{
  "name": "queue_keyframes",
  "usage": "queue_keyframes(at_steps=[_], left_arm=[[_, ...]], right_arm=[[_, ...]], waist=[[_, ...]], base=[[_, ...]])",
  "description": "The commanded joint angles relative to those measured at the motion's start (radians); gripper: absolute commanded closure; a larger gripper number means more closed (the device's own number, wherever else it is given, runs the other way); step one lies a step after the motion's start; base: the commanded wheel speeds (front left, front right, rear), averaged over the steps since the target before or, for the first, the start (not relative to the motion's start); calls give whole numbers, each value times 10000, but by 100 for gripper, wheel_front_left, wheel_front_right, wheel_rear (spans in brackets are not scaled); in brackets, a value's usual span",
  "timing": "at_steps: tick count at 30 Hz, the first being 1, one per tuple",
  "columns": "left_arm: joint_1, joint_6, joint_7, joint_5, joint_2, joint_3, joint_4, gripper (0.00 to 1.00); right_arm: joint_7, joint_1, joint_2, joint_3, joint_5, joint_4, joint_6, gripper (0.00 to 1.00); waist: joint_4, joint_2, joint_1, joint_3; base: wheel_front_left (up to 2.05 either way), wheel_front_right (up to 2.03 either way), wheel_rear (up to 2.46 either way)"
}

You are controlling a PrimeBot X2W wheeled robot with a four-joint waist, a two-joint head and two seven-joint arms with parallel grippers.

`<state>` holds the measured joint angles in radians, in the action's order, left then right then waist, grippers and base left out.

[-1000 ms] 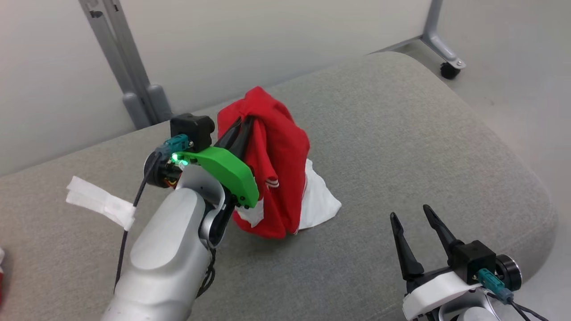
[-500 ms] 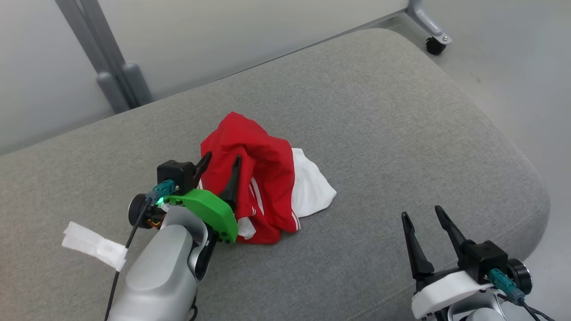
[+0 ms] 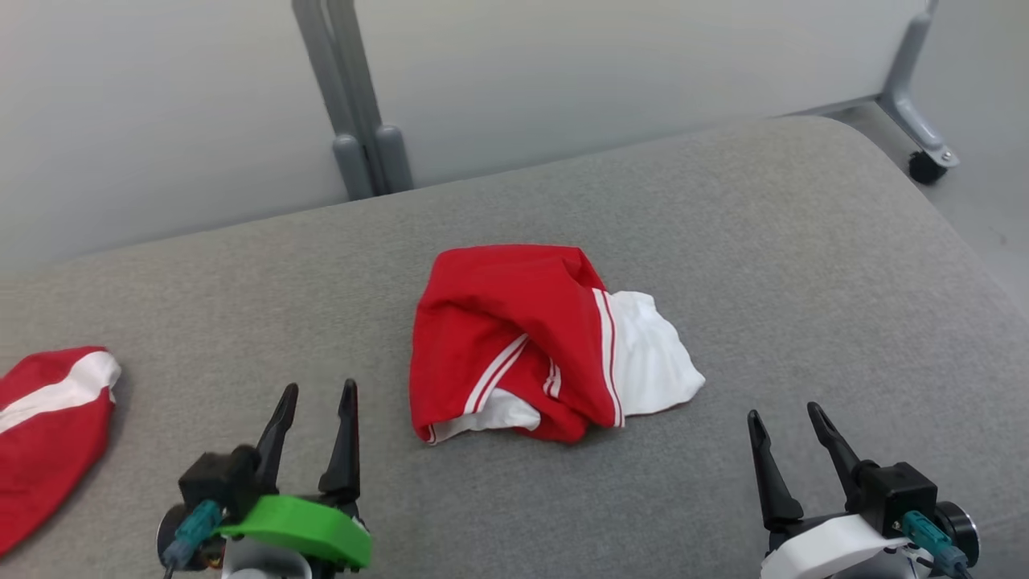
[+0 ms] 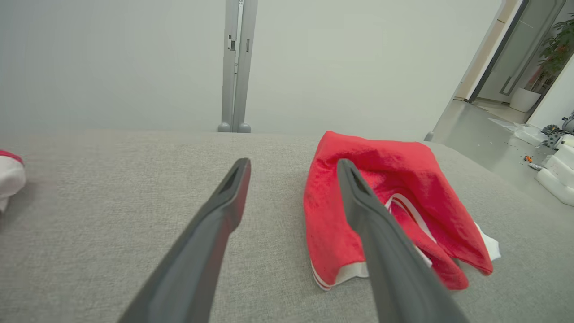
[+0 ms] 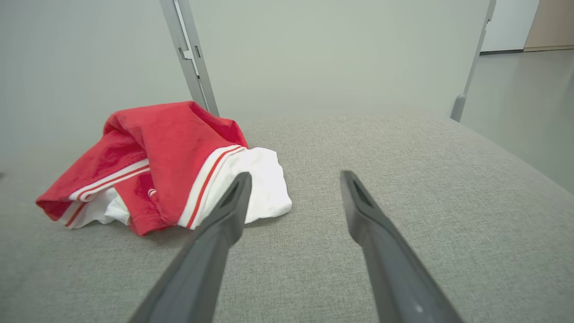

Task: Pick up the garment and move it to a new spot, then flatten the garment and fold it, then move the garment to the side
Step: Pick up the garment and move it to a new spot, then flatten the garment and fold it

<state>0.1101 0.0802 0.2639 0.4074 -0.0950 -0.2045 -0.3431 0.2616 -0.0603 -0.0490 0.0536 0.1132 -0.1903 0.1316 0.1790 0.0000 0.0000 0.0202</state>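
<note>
Head view, change: A second ago my left claw (image 3: 319,388) had the garment (image 3: 530,338) pinched and hoisted. Half a second ago its fingers were already spread beside the slumped heap. Now it has drawn back toward the near edge of the table (image 3: 723,241).
Head view, caution: My head has turned as well, so I do not read the shifted frame as travel of the cloth.
Head view, claws: The left claw's fingers are apart with nothing between them. My right claw (image 3: 784,410) sits by the near edge on the right side, also spread and empty.
Head view, garment: It lies crumpled about mid-table, red over white, clear of both claws.
Head view, other: A second red-and-white cloth (image 3: 48,426) rests at the left edge, well apart from the garment.

Left wrist view, claw: My left claw (image 4: 293,162) is wide open and holds nothing.
Left wrist view, garment: The garment (image 4: 390,179) shows past my right-hand finger as a peaked red fold with white trim underneath. I cannot tell whether that finger touches it.

Right wrist view, claw: My right claw (image 5: 296,175) is open and empty above bare grey fabric.
Right wrist view, garment: The garment (image 5: 166,139) is bunched toward the left, with its white part nearest my finger.

Meaning: I judge the pick-and-move step done, since the garment is set down and released. It is not yet flat, so spreading it comes next, probably with a claw on each side.
</note>
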Motion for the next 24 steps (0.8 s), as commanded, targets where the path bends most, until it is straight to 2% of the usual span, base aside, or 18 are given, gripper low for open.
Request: queue_keyframes(at_steps=[1, 6, 11, 18, 24], left_arm=[[-373, 57, 5, -202, 15, 232, 268, 0], [-1596, 180, 6, -654, 175, 1285, 1341, 0], [-2178, 330, 8, -1010, 288, 1879, 1647, 0], [-2511, 432, 7, -1325, 358, 2253, 1815, 0], [-2472, 500, 7, -1364, 411, 2204, 1811, 0]], right_arm=[[40, -205, -24, -14, 64, -32, -17, 0], [45, -284, -27, -184, 91, -108, -17, 0], [46, -437, -27, -339, -30, -270, -17, 0], [43, -538, -27, -386, -135, -568, -17, 0], [15, -141, -26, 15, -310, -871, -17, 0]], waist=[[-821, 0, 0, 594], [-1233, 0, 0, 743], [-1501, 0, 0, 808], [-1653, 0, 0, 811], [-1747, 0, 0, 759]], base=[[0, 0, 0], [0, 0, 0], [0, 0, 0], [0, 0, 0], [0, 0, 0]])
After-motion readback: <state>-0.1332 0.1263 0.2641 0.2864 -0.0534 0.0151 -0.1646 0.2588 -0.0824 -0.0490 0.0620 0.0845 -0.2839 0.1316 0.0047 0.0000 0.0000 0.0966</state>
